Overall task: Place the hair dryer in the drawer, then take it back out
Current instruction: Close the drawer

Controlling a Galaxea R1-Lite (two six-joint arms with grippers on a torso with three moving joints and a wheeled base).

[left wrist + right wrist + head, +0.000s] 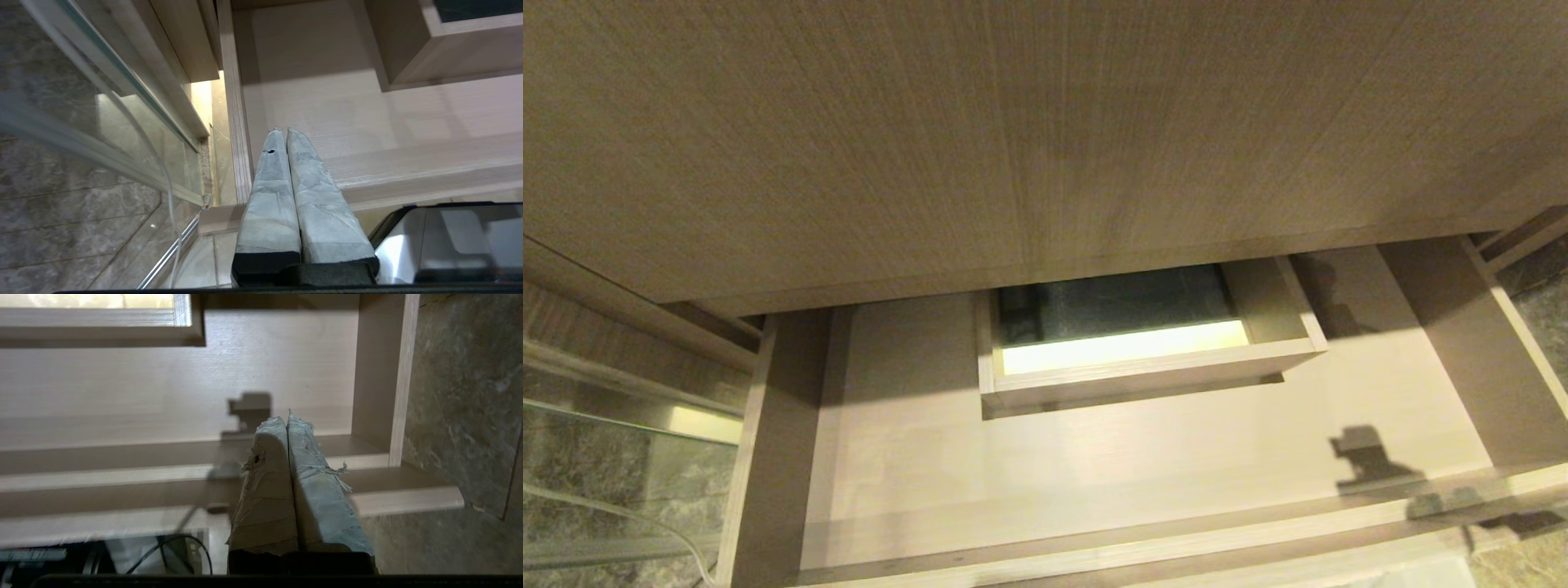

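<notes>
Nearest you, at six o'clock, both tape-wrapped grippers, left (pixel 286 131) and right (pixel 285 418), are pressed closed and empty. Beyond, toward twelve, the wide light-brown wood-grain drawer (pixel 1094 465) stands open, bare; the hair dryer is nowhere in view, so you can't judge progress.

We find no text, label, brand, number or sign that can be read in any of the views.
</notes>
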